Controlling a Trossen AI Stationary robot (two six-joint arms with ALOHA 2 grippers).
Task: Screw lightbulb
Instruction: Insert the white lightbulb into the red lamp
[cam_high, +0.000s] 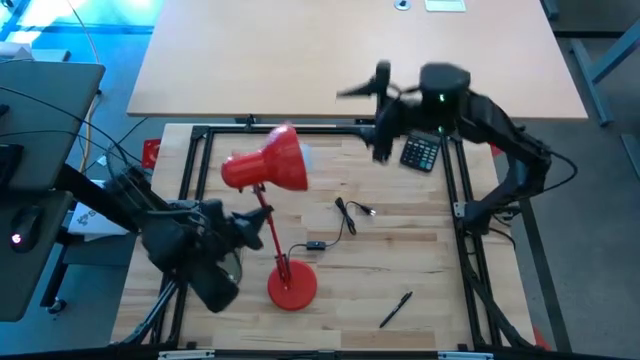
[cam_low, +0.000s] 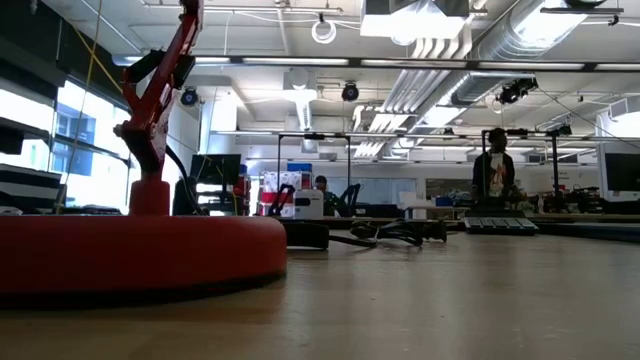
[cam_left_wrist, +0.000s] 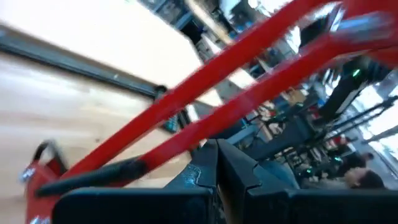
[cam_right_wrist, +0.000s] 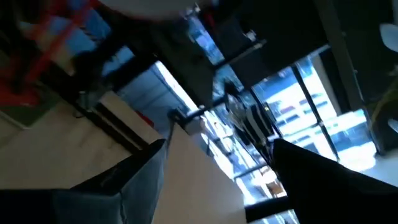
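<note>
The red desk lamp stands on its round base, which also fills the low view's left foreground. Its shade is raised, with its mouth facing the table's right. A pale rounded shape at that mouth looks like the lightbulb. My left gripper is shut beside the lamp's lower arm. My right gripper is open and empty above the table's far edge, to the right of the shade; its own view shows the fingers wide apart. My left gripper's shut fingertips stand right against the lower red bar of the lamp's arm, coming level from the table's left and lying across the bar. I cannot tell whether they touch it.
A black calculator lies at the far right under my right arm. The lamp's black cord with its switch runs over the middle. A black pen lies near the front. Black frame rails border the board. A person stands far behind.
</note>
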